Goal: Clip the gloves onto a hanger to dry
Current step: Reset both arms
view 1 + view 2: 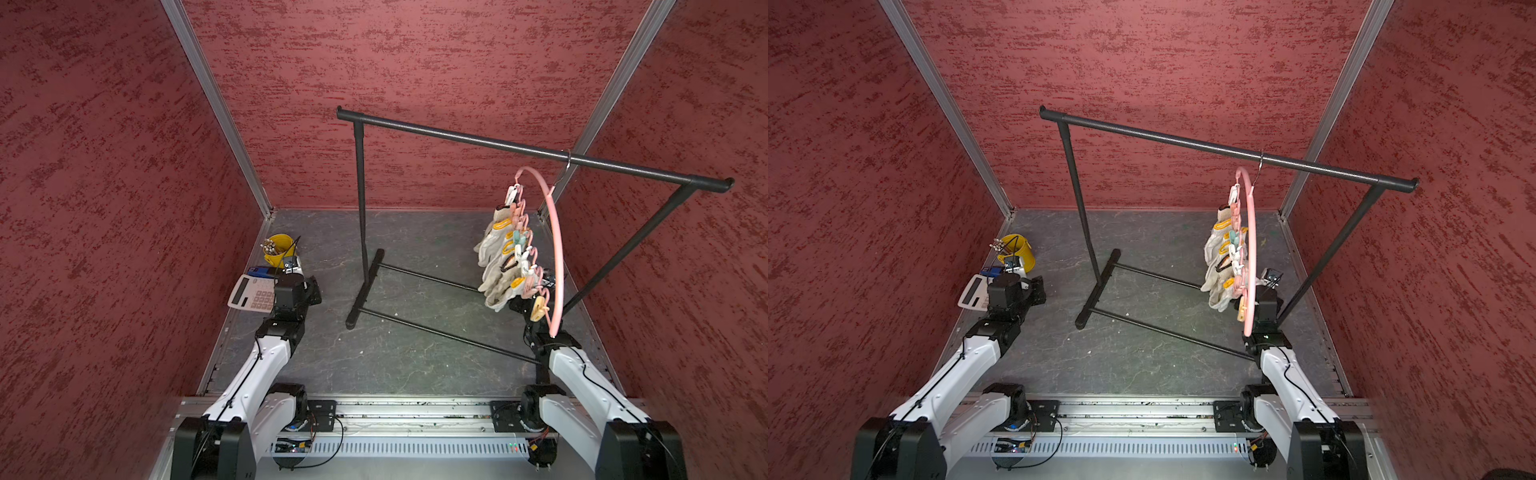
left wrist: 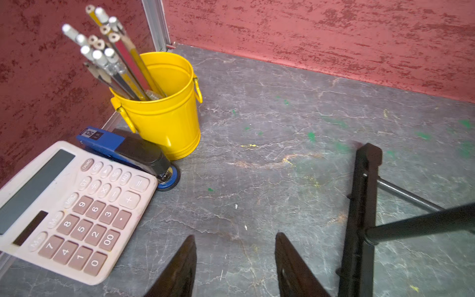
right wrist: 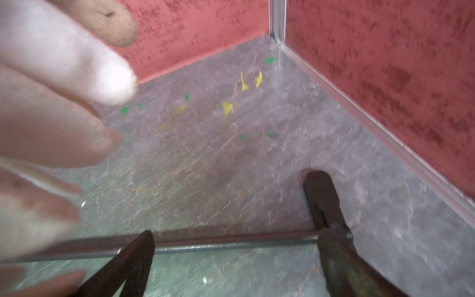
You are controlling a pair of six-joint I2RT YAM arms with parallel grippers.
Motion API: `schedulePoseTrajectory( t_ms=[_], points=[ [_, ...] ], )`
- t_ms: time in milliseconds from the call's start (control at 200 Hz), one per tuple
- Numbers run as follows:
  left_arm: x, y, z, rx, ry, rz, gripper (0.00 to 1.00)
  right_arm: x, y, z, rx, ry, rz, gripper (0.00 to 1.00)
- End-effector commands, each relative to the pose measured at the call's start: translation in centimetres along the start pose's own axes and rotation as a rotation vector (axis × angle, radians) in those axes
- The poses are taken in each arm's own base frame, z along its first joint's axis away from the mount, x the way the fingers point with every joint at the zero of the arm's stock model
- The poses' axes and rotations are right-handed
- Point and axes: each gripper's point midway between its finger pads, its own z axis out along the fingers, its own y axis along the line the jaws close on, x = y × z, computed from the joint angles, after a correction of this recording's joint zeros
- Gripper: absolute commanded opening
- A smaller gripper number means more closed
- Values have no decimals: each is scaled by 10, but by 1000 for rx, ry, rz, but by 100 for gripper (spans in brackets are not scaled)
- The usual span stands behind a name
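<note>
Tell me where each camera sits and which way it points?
Top views: high over the robot, looking down at rack, hanger, clipped gloves; left arm, right arm show.
Left wrist: on the left arm, facing the yellow bucket and calculator; open left end effector shows.
Right wrist: on the right arm, facing a table corner past blurred gloves; open right end effector shows.
Shared: both wrist views catch the rack's base.

Mottled dark-red walls (image 1: pixel 415 62) fill the left, top and right of both top views, joined by aluminium corner posts (image 1: pixel 217 108). The floor (image 1: pixel 415 353) is grey and veined like slate, with green and yellow flecks. A black garment rack (image 1: pixel 498 142) spans centre to right, its foot (image 1: pixel 366 286) on the floor.
</note>
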Motion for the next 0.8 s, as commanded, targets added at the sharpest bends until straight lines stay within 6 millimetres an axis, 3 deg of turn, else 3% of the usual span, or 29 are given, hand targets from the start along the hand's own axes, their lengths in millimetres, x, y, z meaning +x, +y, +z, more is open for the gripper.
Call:
schedulePoseTrajectory(
  t_ms=[0,185,331,376,406,431,446,581,766,791],
  points=[
    [-10,11,9,-22,-68,-8,55,-56,5,-9,-35,-304,-5,99],
    [-1,22,26,-31,-60,-34,64,-38,3,12,-43,-299,18,98],
    [-6,26,37,-34,-84,-41,66,-54,16,16,-107,-386,7,99],
    [-6,25,42,-26,-80,-36,67,-51,24,27,-130,-342,-22,99],
    [-7,23,46,-21,-78,-32,76,-50,30,33,-152,-322,-39,99],
    [-8,22,48,-15,-80,-31,97,-50,34,37,-170,-303,-53,99],
    [-7,22,51,-13,-78,-30,100,-49,38,40,-183,-291,-64,99],
    [-14,17,67,8,-105,-18,100,-44,59,40,-292,-270,-140,99],
    [-20,1,87,76,-77,21,100,-58,42,20,-215,-413,-180,99],
    [-12,0,89,82,-37,28,100,-58,39,20,-205,-421,-182,99]
  ],
)
